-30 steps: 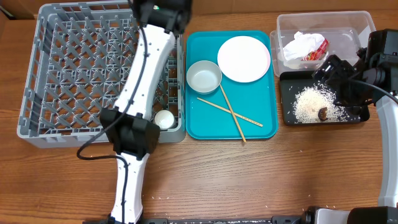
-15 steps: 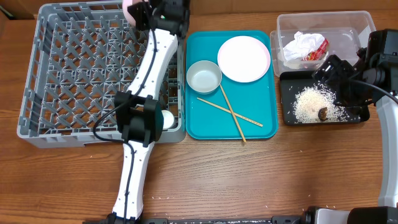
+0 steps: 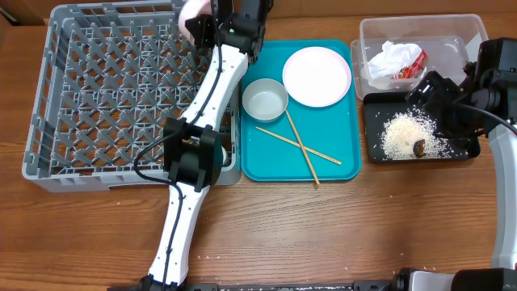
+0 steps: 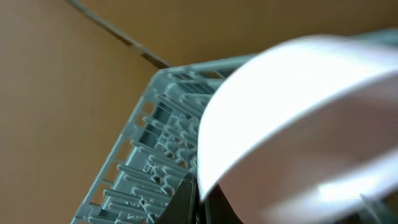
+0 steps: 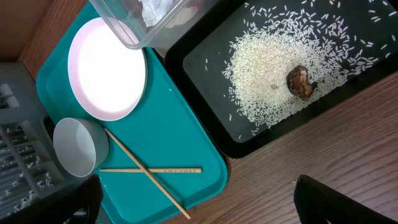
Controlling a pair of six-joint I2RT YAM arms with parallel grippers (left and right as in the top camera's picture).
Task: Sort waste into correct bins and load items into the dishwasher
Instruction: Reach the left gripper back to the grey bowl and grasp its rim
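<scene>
My left gripper [image 3: 212, 23] is shut on the rim of a whitish bowl [image 3: 194, 14] and holds it over the back right corner of the grey dish rack [image 3: 89, 97]. In the left wrist view the bowl [image 4: 298, 112] fills the right half of the frame, with the jaws [image 4: 200, 194] pinching its edge above the rack [image 4: 149, 162]. My right gripper [image 5: 211, 208] is open and empty, above the black tray [image 3: 380, 153] of rice [image 3: 404, 133] with the brown lump [image 3: 419, 147]. The napkin [image 3: 389, 58] and red wrapper [image 3: 412, 66] lie in the clear tub [image 3: 452, 32]. The small cup is hidden under my left arm.
The teal tray [image 3: 266, 166] holds a grey-blue bowl [image 3: 265, 99], the white plate [image 3: 317, 76] and two crossed chopsticks [image 3: 299, 147]. The right wrist view shows the plate [image 5: 107, 68], bowl [image 5: 79, 146], chopsticks [image 5: 149, 171], rice [image 5: 273, 74] and lump [image 5: 300, 82].
My left arm has swung right along the rack's back edge, carrying the bowl with it. Its elbow now covers the small cup. The right arm has not moved.
</scene>
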